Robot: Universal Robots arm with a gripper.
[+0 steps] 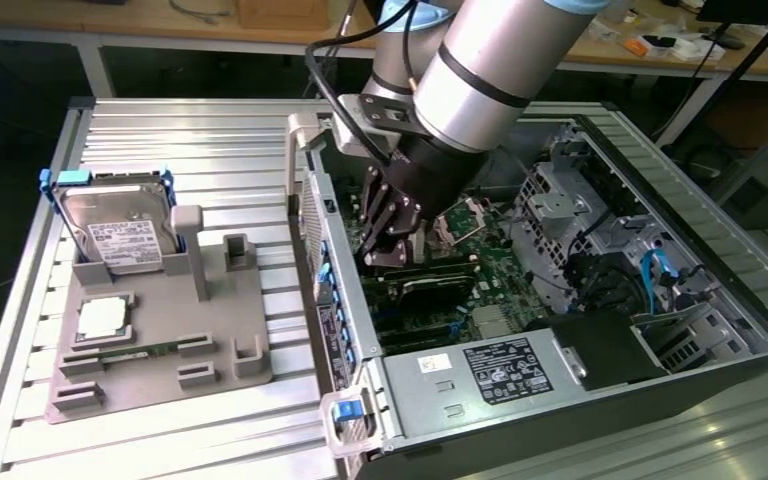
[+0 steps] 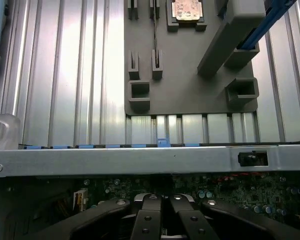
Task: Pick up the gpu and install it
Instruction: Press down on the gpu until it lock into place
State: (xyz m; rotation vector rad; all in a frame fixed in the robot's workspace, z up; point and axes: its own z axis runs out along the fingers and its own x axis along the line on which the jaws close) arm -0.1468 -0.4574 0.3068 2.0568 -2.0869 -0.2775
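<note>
Exterior view
Arm: I count one arm (image 1: 491, 70), reaching down into the open computer case (image 1: 704, 250).
Gripper: one gripper (image 1: 391, 250), low inside the case over the motherboard (image 1: 498, 270); its fingers look drawn together, and I cannot make out from here whether anything sits between them.
Graphics card: I take the dark flat card (image 1: 424, 290) lying just under the gripper, along the board near the case wall, to be the gpu; its end bracket is hidden, so I cannot tell whether it is fully seated.
Power supply: one, with a label, at the near end of the case (image 1: 491, 375).
Tray: one grey holder tray (image 1: 157, 340) on the ribbed table (image 1: 184, 140), on the exterior view's left.
Hard drive: one, standing upright in the tray (image 1: 117, 235).
Processor: one square chip (image 1: 101, 318) lying flat in the tray.
Memory stick: one thin green strip (image 1: 137, 352), partly sunk in its slot.

Wrist view
Gripper: the two fingers (image 2: 162, 220) meet at the middle, closed; their near ends are cut off at the picture's edge.
Case wall: one metal rail (image 2: 140, 161) with the board behind it, dim.
Tray: one end of it (image 2: 190, 95); the chip (image 2: 186, 10) is cut off.
</note>
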